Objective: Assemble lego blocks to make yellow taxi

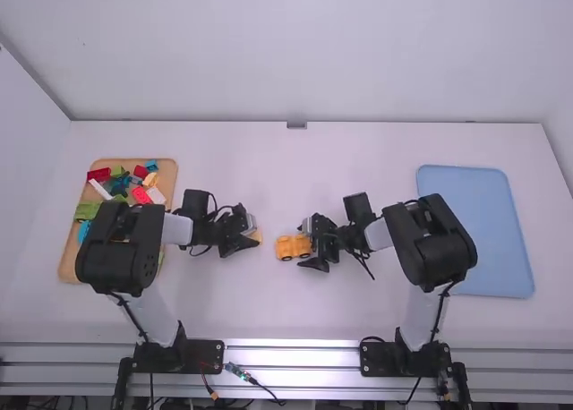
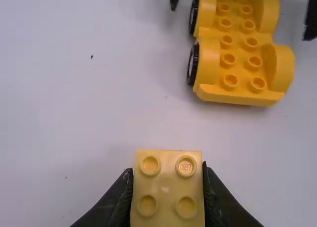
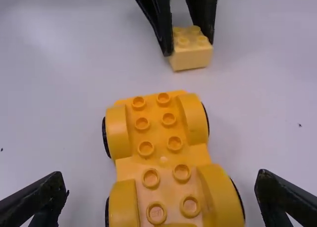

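— Chassis [image 3: 163,160] orientation: how was it recorded?

— It sat studs up, its long axis running from the right gripper [image 1: 310,245] toward the left gripper [image 1: 250,234]. Which end was the front could not be determined.

— State its location and that of the block [image 2: 167,190].

— The yellow chassis lay on the table [image 1: 269,311], one end between the right gripper's fingers, the other facing the left gripper. The pale yellow block, also studs up, was seated between the left gripper's fingertips.

— Gripper states?

— Left: clamped on the block. Right: spread, one finger standing apart from each side of the chassis.

— Containers?

— Outboard of the left gripper, a wooden tray [image 1: 72,265] held red, green, blue, white and orange pieces [image 1: 89,211]. Outboard of the right gripper lay a blue tray [image 1: 474,235].
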